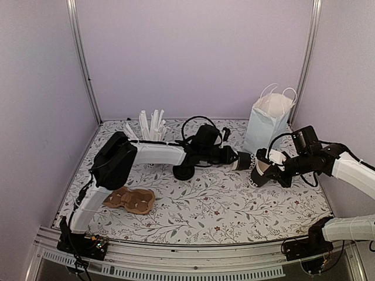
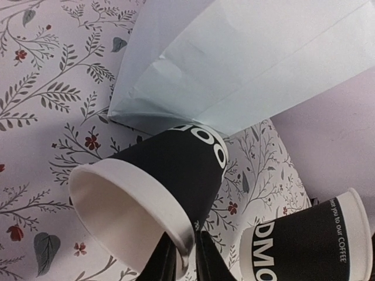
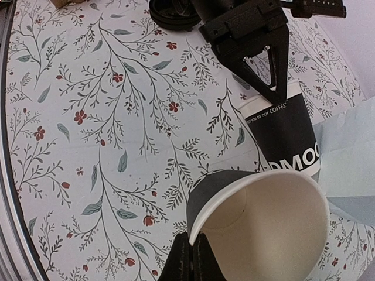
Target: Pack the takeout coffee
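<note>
Two takeout coffee cups, black with pale cream insides, sit just in front of the pale blue bag. My left gripper is closing on the rim of one cup, one finger inside and one outside. That cup is tipped on its side against the foot of the bag. My right gripper is shut on the rim of the other cup, which is tilted with its mouth toward the camera. The two cups are close together, with the left arm's cup just beyond the right one.
A white cup of white straws stands at the back left. A flat black lid lies under the left arm. A brown cardboard cup carrier lies at the front left. Walls close off the back and both sides.
</note>
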